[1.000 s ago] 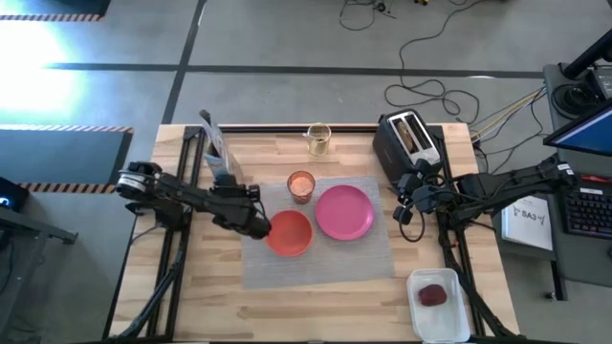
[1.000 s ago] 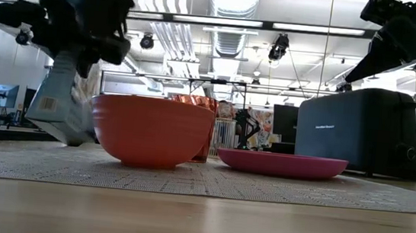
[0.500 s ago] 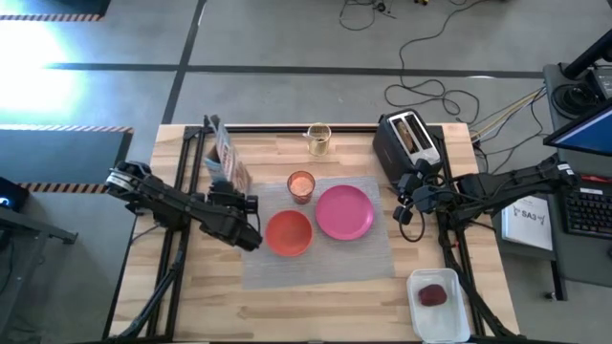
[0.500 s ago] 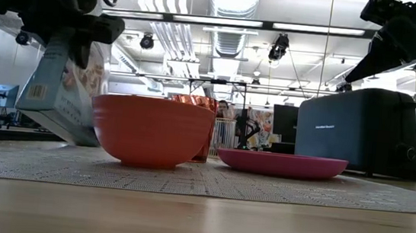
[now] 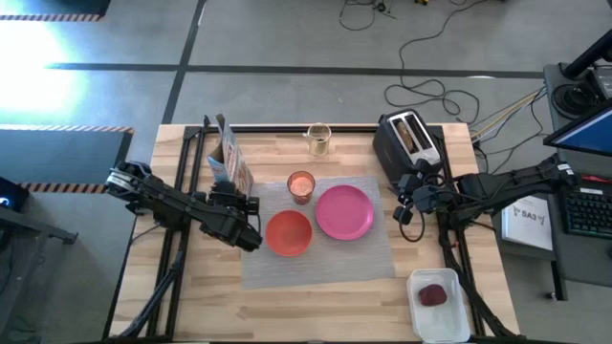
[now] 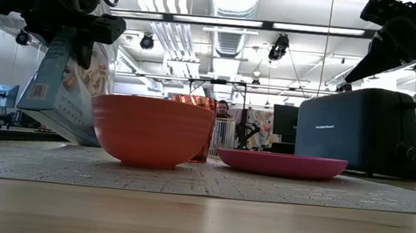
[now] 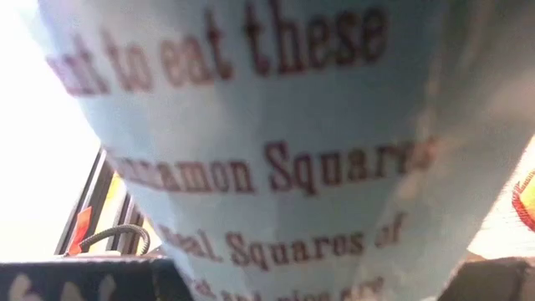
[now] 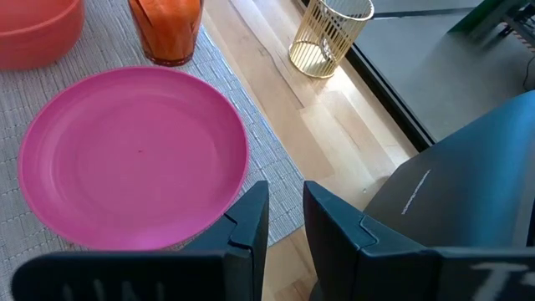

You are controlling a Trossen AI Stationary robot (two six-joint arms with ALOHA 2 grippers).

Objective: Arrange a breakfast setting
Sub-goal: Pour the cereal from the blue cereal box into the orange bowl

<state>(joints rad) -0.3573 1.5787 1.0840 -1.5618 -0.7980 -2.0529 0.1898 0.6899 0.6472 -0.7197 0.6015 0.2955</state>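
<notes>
A light-blue cereal box (image 5: 229,161) stands tilted at the table's left, beside the grey placemat (image 5: 320,250), with my left gripper (image 5: 232,194) shut on it. On the mat sit a red-orange bowl (image 5: 289,232), a pink plate (image 5: 344,212) and an orange cup (image 5: 301,184). In the low view the box (image 6: 69,88) shows left of the bowl (image 6: 151,130), under my left gripper (image 6: 71,31). My right gripper (image 5: 405,208) hangs right of the plate. Its fingers (image 8: 251,226) stand a narrow gap apart with nothing between them. My left gripper pinches the cereal box between its two fingers, one on each side of the lettered light-blue panel (image 7: 201,259), at the box's upper part. It comes slanting down from above. The box hangs tilted below it. Whether its lower corner (image 6: 57,134) touches the table, I cannot tell.
A black toaster (image 5: 406,141) with a brown slice in its slot stands at the far right. A yellow wire holder (image 5: 318,139) is at the far edge. A white tray (image 5: 438,304) with a dark-red item lies at the near right corner. Bare wood lies along the near edge.
My left gripper has turned a little, nearly in place, keeping its hold. The cereal box has swung with it and turned, so more of its printed face shows from above. Over the last half second it has kept turning slowly.
</notes>
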